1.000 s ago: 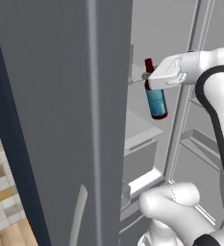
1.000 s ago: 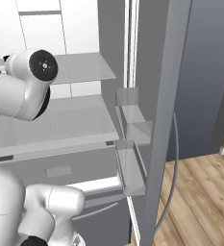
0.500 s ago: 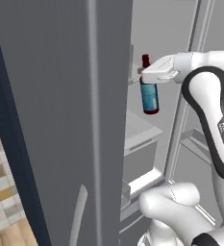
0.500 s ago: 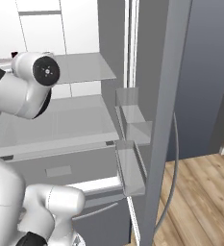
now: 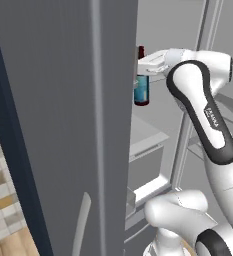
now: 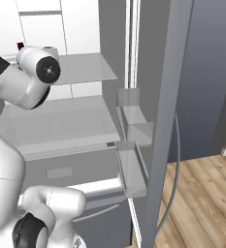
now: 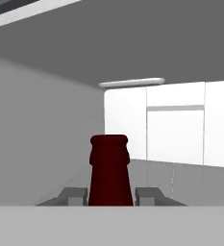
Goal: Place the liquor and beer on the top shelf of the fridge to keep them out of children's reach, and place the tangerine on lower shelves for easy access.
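My gripper (image 5: 144,64) is shut on the neck of the beer (image 5: 141,91), a dark red bottle with a blue label that hangs upright inside the open fridge (image 5: 63,125). The door's edge hides part of the bottle in the left base view. In the hand view the beer's dark neck and cap (image 7: 109,170) stand between my two fingers (image 7: 74,194). The cap (image 6: 21,46) peeks above my arm in the right base view, level with the top shelf (image 6: 88,68). The lower shelves (image 6: 61,123) lie beneath it. The liquor and the tangerine are out of view.
The open door stands close on the bottle's left. The other door carries clear bins (image 6: 134,114) to the right of the shelves. A drawer front (image 6: 61,172) sits under the lower shelf. White inner walls close the back of the fridge.
My hand has carried the beer to the left and a little higher, deeper into the fridge and partly behind the door's edge. The grip has stayed shut.
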You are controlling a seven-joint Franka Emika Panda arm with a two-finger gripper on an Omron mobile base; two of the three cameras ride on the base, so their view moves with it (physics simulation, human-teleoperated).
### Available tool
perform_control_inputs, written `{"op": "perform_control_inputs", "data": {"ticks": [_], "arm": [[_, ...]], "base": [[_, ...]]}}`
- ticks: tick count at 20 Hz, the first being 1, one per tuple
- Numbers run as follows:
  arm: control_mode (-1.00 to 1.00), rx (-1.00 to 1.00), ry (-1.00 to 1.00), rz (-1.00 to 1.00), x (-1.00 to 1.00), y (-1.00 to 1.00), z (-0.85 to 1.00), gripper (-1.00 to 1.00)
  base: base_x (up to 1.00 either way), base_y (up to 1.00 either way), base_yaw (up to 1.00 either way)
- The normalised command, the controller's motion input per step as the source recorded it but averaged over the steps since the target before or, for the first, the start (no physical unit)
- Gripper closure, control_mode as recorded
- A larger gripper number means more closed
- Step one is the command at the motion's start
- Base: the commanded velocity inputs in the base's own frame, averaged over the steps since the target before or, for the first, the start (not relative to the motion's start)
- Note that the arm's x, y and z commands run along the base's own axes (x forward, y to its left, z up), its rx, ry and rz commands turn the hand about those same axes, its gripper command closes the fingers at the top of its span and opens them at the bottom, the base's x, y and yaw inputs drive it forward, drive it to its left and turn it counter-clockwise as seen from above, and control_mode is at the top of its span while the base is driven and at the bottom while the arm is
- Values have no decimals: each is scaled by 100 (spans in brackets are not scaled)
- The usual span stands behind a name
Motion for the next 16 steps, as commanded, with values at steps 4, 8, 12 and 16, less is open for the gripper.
{"op": "perform_control_inputs", "data": {"ticks": [4, 8, 12, 16], "arm": [[-100, 2, 0, -4, 55, 0, 13, 100], [-100, 0, 0, -4, 59, 8, 4, 100], [-100, 0, 0, -2, 61, 13, 0, 100], [-100, 0, 0, 0, 63, 10, 0, 100]], "base": [[0, 0, 0], [0, 0, 0], [0, 0, 0], [0, 0, 0]]}}
